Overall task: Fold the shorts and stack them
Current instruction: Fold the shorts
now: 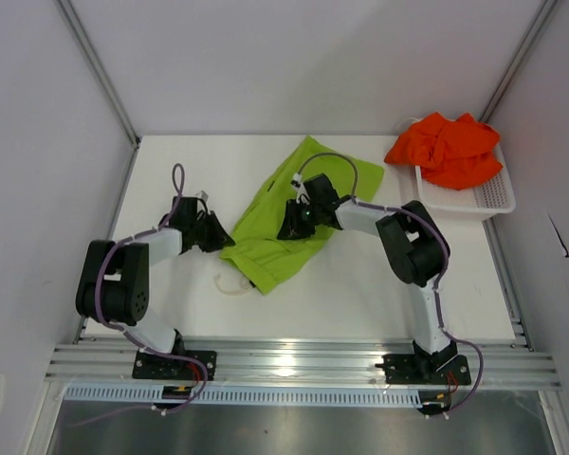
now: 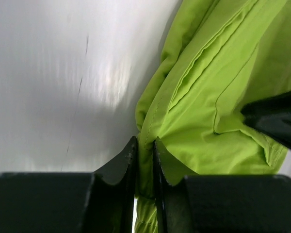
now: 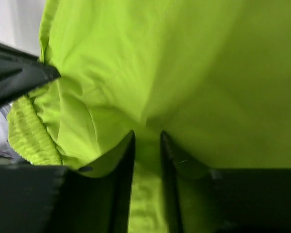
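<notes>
the green shorts [image 1: 266, 242] lie rumpled and slanted in the middle of the table [image 1: 379, 294], waistband end toward the near left, not yet folded. the left gripper [image 2: 144, 145] is clenched on their left edge; its wrist view shows a thin ridge of green cloth pinched between the fingers. the right gripper [image 3: 147, 138] is part open, with a pleat of the same cloth running up between its fingers, further in from the edge and close to the left gripper

the step in hand looks like a two-point grasp for spreading or folding this pair. to do it well, both pinches should hold only the layer meant to move. the right gripper seems to sit in the body of the cloth, not on a hem, so it may drag more than one layer. lift both ends together and level, draw them apart enough to take out the slack, and lay the cloth down flat before creasing. uneven height would likely twist it. a pale cord [image 1: 229, 282] loops on the table by the near end and could get trapped under a fold

count: two pairs of shorts, one green on the table, and one orange shorts [image 1: 448, 147] heaped in the basket [image 1: 493, 201] at the far right, well apart. one basket, one cord, two grippers, only the left gripping the green pair. nothing is stacked yet
</notes>
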